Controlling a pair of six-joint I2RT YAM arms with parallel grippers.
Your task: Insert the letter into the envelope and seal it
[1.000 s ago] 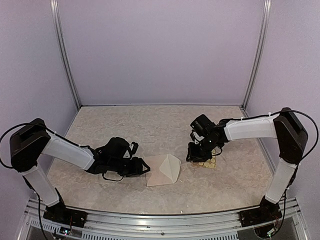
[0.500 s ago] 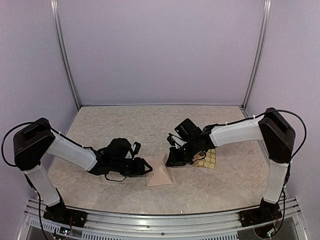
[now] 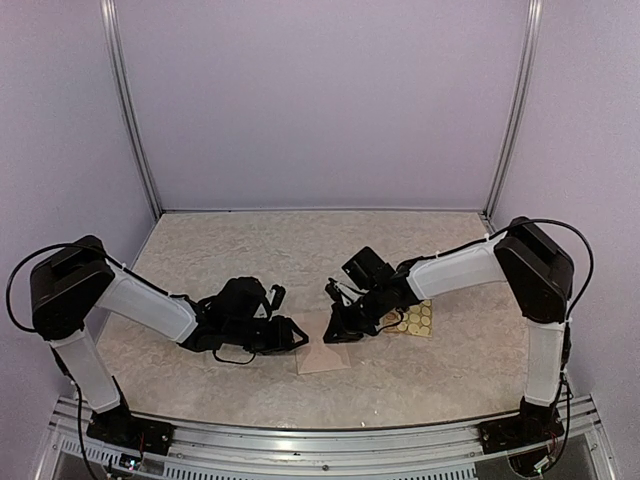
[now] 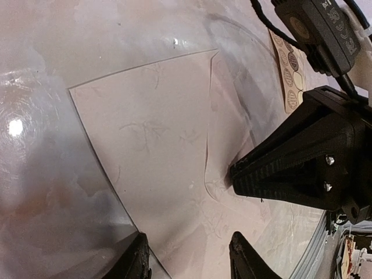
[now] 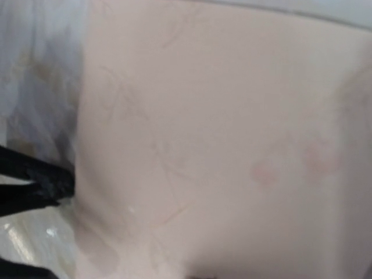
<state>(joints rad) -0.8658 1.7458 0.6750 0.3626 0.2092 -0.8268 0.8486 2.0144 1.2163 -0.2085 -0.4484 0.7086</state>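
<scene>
The pale cream-pink envelope (image 3: 322, 358) lies flat on the table between the two arms, its flap folded down. It fills the left wrist view (image 4: 151, 133) and the blurred right wrist view (image 5: 221, 133). My left gripper (image 3: 292, 335) is open, its fingertips (image 4: 136, 261) low at the envelope's left edge. My right gripper (image 3: 333, 330) comes in from the right, and its black tip presses on the flap (image 4: 241, 171) with the jaws together. No letter sheet shows. The right gripper's own fingers do not show in its wrist view.
A tan sheet of round stickers (image 3: 415, 320) lies just right of the envelope, under the right arm; it also shows in the left wrist view (image 4: 289, 78). Lilac walls and metal posts close the table on three sides.
My right gripper moved left from the sticker sheet onto the envelope. The flap, raised a second ago, now lies folded down. The left gripper stayed at the envelope's left edge.
</scene>
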